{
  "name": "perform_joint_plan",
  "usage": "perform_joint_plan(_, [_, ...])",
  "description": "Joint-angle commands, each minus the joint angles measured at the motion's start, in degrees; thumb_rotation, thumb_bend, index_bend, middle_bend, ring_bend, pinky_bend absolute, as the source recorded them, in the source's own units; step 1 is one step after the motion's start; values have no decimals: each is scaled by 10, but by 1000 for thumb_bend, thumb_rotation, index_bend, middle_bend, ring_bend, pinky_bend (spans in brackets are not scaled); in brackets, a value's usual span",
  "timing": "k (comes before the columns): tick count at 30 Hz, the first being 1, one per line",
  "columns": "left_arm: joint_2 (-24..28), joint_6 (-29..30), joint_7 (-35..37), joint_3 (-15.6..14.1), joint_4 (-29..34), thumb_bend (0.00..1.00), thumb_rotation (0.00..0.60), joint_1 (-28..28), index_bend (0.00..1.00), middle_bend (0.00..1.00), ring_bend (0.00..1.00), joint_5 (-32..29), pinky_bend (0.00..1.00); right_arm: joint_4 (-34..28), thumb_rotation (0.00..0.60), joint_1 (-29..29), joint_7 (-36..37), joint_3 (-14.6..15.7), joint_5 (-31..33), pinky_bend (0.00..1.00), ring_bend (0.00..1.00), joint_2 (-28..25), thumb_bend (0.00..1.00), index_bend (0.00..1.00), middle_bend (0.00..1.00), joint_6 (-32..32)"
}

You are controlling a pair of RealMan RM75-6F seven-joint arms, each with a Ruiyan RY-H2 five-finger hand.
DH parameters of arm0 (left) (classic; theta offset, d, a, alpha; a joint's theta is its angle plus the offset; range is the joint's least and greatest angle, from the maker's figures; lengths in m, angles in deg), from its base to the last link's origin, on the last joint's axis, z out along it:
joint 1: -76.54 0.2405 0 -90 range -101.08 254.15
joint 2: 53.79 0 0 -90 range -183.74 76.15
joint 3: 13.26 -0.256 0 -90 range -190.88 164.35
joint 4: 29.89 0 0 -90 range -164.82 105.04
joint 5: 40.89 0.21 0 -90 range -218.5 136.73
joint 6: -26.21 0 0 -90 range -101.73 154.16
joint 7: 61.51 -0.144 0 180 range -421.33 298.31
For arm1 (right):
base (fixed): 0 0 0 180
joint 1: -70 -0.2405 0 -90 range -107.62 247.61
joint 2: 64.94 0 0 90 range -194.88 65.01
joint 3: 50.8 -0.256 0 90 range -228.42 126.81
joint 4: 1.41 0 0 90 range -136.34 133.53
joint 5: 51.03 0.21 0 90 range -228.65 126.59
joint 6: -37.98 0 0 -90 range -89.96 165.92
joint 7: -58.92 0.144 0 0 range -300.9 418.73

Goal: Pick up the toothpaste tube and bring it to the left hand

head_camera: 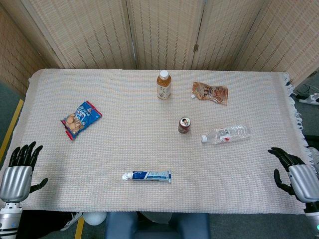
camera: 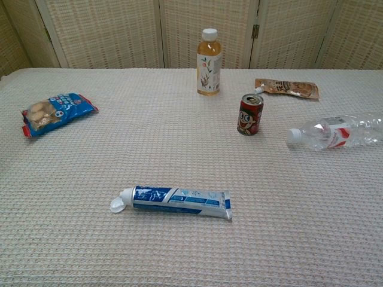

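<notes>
Lying flat near the middle of the table's front edge, the toothpaste tube (head_camera: 147, 176) points its white cap toward the left edge; the chest view shows that cap flipped open (camera: 118, 205), a detail too small to read from the head view. Nothing touches the tube.

The left hand (head_camera: 20, 173) hangs off the front left corner, fingers spread and holding nothing; the right hand (head_camera: 296, 174) sits off the front right corner, likewise spread and empty. Both appear only in the head view, partly cut off by the frame.

Farther back stand a small red can (camera: 250, 114) and a tea bottle (camera: 208, 61). A clear water bottle (camera: 336, 132) lies toward the right edge, cropped in the chest view. A brown pouch (camera: 287, 88) lies near the back, a blue snack bag (head_camera: 81, 119) toward the left edge.
</notes>
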Motion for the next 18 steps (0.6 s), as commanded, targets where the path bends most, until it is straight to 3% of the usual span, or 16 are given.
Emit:
perform_joint_plan(1, [0,1,1,1,-1,197,600,0,138,70,60,-1,0,0,600,-1,0,-1,-4,260,256,3,687,196,180,-4])
perform_joint_plan(12, [1,4,5,-1,-2,197,600,2,138,70,60,2,0,-11,600,-5,-14,-4,-17,260,255,13,686,196,180,-13])
perform_joint_plan(18, [2,9,6,-1,-2,197,600,4,138,70,60,7,0,-49,600,-35,-36,3,-49,261,257,23,686,196,182,23])
